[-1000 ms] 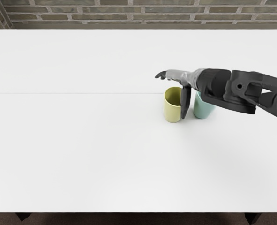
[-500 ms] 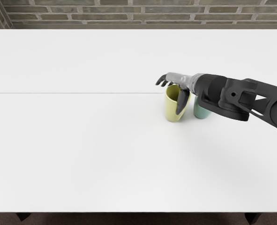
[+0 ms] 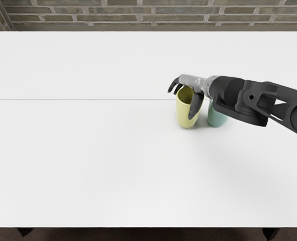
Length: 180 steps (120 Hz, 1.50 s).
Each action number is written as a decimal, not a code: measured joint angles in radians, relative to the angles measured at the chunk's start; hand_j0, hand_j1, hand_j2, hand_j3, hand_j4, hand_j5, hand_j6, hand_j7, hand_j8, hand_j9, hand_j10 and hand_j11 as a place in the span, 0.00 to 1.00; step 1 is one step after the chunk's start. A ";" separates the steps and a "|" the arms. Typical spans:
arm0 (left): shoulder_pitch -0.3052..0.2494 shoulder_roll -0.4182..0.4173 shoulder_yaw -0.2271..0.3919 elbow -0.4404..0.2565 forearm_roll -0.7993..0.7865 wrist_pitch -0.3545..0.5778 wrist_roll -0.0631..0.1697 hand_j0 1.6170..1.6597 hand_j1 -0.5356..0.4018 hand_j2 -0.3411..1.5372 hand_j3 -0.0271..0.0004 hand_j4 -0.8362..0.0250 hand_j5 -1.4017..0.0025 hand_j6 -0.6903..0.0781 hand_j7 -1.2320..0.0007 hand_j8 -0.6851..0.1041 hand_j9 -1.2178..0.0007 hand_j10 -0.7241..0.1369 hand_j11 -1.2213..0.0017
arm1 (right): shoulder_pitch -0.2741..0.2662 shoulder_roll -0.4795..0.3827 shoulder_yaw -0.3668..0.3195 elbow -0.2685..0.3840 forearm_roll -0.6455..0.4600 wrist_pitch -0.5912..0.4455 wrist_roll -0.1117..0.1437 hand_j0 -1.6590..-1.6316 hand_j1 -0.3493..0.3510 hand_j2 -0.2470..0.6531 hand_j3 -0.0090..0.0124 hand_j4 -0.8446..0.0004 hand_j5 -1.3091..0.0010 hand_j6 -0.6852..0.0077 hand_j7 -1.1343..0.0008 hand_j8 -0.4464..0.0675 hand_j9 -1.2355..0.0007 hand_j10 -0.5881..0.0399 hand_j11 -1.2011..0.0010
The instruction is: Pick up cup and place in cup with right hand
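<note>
Right hand [image 3: 192,82] of mine, in the head view, has hold of the yellow cup [image 3: 184,115]: thumb down its near side, the other fingers curled by the far rim. The cup leans a little over the desk [image 3: 88,165]; whether its base is clear of the surface I cannot tell. Just beside it stands the teal cup [image 3: 216,117], partly hidden beneath my wrist and, I take it, the one meant to receive mine. So I judge the grasp done, the lift barely begun if at all. Left to do: raise the yellow cup above the teal rim, carry it across, lower it inside and let go.
</note>
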<state>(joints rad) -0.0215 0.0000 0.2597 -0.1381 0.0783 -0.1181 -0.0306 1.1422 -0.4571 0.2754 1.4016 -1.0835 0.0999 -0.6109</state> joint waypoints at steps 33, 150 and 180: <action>0.000 0.000 0.000 0.000 0.000 0.000 0.000 0.96 0.94 0.18 0.98 0.97 1.00 0.90 1.00 0.87 1.00 0.84 1.00 | 0.009 -0.057 0.061 0.064 0.028 0.010 0.000 0.05 0.57 0.23 0.42 0.59 0.65 0.48 0.60 0.22 0.63 0.38 0.62; 0.000 0.000 0.000 0.000 0.000 0.000 0.000 0.96 0.94 0.18 0.99 0.97 1.00 0.90 1.00 0.87 1.00 0.84 1.00 | 0.010 -0.310 0.307 0.202 0.206 0.205 0.000 0.07 0.66 0.49 0.42 0.44 0.51 0.30 0.45 0.24 0.50 0.40 0.48; 0.000 0.000 0.000 0.000 0.000 0.000 0.000 0.96 0.94 0.18 0.99 0.97 1.00 0.90 1.00 0.87 1.00 0.84 1.00 | 0.010 -0.358 0.337 0.205 0.250 0.233 0.000 0.08 0.66 0.48 0.38 0.44 0.52 0.29 0.45 0.22 0.51 0.40 0.49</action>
<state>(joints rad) -0.0215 0.0000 0.2595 -0.1381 0.0782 -0.1181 -0.0305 1.1518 -0.8149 0.6125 1.6061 -0.8332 0.3333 -0.6110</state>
